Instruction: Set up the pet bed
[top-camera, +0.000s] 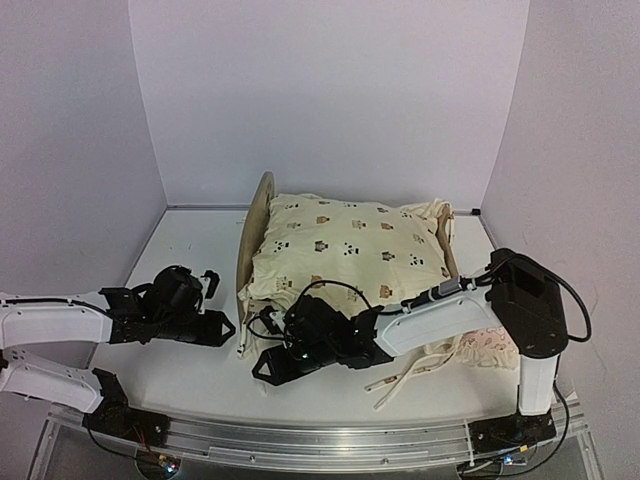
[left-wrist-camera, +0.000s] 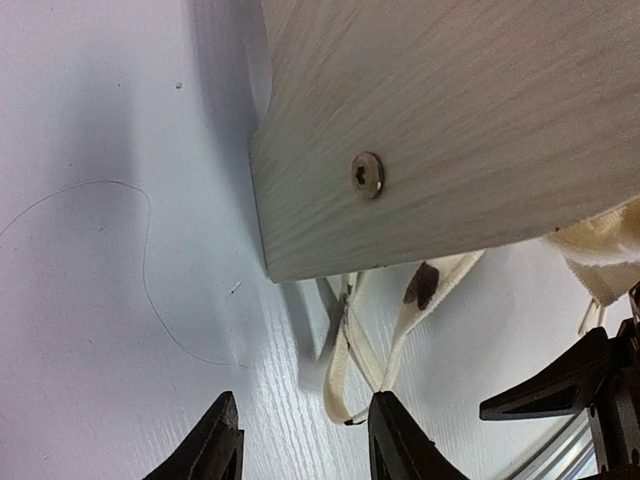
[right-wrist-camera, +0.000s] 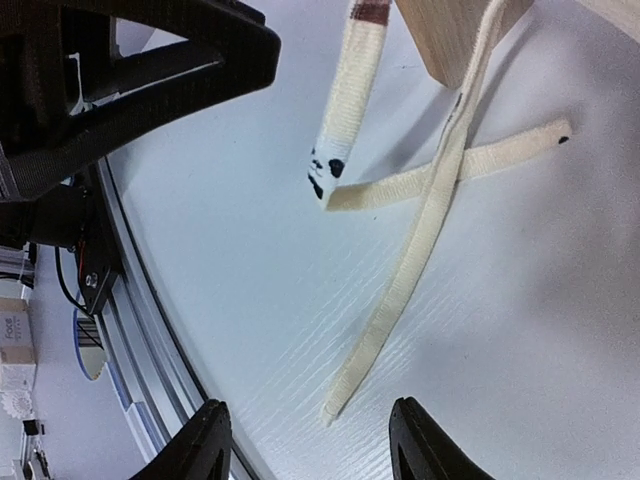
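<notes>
1. And here we are: the pet bed (left-wrist-camera: 450, 120) sits mid-counter, rounded end to the left in the top view, with the cream printed cushion (top-camera: 345, 240) heaped on top of it and spilling over the near side.
2. Left end effector (left-wrist-camera: 300, 445) is released, fingers apart with nothing between them, low over the counter (top-camera: 190, 250) just short of the bed's wooden corner with the screw (left-wrist-camera: 367, 175).
3. Right end effector (right-wrist-camera: 312, 440) is released too, fingers spread above the counter and nothing gripped. The loose cushion ties (right-wrist-camera: 420, 250) lie crossed just ahead of it, one end almost between the fingertips.
4. Watch the crowding! Both end effectors are working the same near-left corner (each shows up in the other's wrist view). My worry is a knock between them if either swings sideways without the other backing away.
5. Second risk: those ties. A closing finger could snag one strap instead of both, or catch a loop, and a pull would then drag the cushion off square.
6. Third: the frame looks light. A nudge on that corner post could slide the whole bed across the smooth counter and spoil the alignment.
7. The cushion looks bunched rather than flat, so I judge the setup unfinished, with the tie-down at this corner pending.
</notes>
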